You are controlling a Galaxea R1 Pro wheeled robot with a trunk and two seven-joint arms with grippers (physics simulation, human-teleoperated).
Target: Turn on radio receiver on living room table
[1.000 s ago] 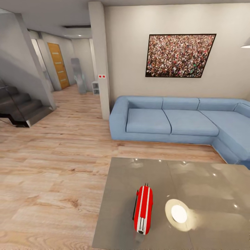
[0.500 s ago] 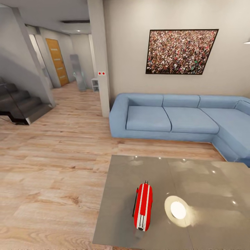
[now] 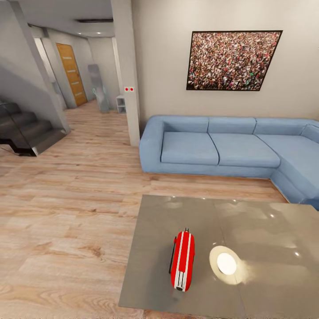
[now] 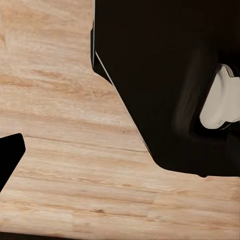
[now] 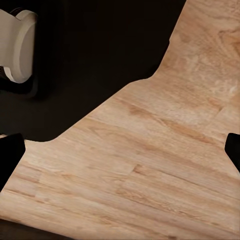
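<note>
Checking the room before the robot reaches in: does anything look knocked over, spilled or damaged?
Nothing stands out. The red oblong radio receiver lies flat on the glossy grey coffee table, beside a bright lamp reflection. The blue corner sofa looks tidy.

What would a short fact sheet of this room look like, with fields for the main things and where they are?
room: living room with light wood plank floor
table: low table, glossy grey top, near the viewer
radio receiver: red with white stripes, lying flat on the table near its left edge, antenna stub pointing toward the sofa
bright spot: round light reflection on the tabletop, right of the radio receiver
sofa: blue corner sofa behind the table, against the wall
wall: crowd picture above the sofa
far left: stairs and an orange door
</note>
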